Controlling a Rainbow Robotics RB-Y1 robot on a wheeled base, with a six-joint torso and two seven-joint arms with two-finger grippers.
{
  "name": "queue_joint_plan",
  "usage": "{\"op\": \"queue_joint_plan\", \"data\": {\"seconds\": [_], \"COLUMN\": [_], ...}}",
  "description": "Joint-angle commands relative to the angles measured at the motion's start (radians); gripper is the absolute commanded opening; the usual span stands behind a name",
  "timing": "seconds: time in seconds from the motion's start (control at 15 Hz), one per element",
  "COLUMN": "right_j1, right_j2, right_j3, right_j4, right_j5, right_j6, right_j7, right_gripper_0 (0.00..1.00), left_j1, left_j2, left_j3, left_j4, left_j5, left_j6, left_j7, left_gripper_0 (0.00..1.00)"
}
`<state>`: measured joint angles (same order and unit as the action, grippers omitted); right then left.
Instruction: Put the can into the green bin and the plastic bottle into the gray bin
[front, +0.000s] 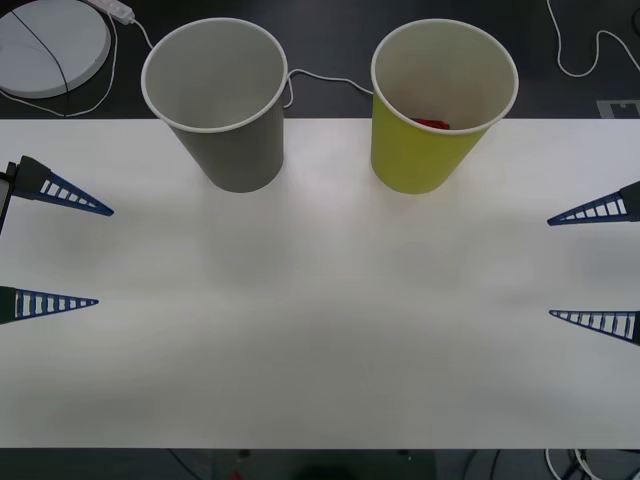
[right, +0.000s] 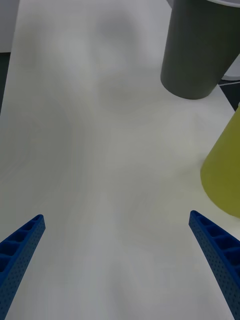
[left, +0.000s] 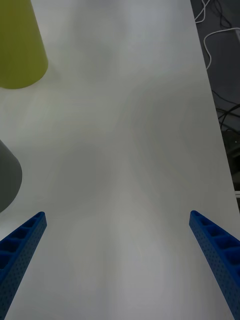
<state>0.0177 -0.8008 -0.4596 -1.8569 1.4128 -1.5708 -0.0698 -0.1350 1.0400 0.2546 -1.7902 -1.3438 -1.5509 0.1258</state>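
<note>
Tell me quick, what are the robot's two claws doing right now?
Left gripper: fingers open, holding nothing, at the table's left edge.
Right gripper: fingers open, holding nothing, at the table's right edge.

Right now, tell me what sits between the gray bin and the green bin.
Nothing on the table: in the front view a bare white strip separates the gray bin from the green bin. Behind the gap, a white cable runs off the table.
</note>
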Motion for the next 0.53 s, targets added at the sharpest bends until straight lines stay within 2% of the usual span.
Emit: {"op": "queue_joint_plan", "data": {"seconds": [0.07,0.53], "right_j1": [0.002,0.002], "right_j2": [0.002,0.002], "right_j3": [0.009,0.018], "right_j4": [0.021,0.021], "right_j5": [-0.026,-0.034], "right_j6": [0.0,0.0], "right_j7": [0.019,0.028], "right_gripper_0": [1.0,1.0], "left_j1": [0.0,0.0], "left_j2": [0.0,0.0], "left_j3": [0.0,0.0], "left_j4": [0.0,0.0], "left_j5": [0.0,0.0], "left_j6": [0.0,0.0], "left_j7": [0.0,0.0], "left_gripper_0": [1.0,1.0]}}
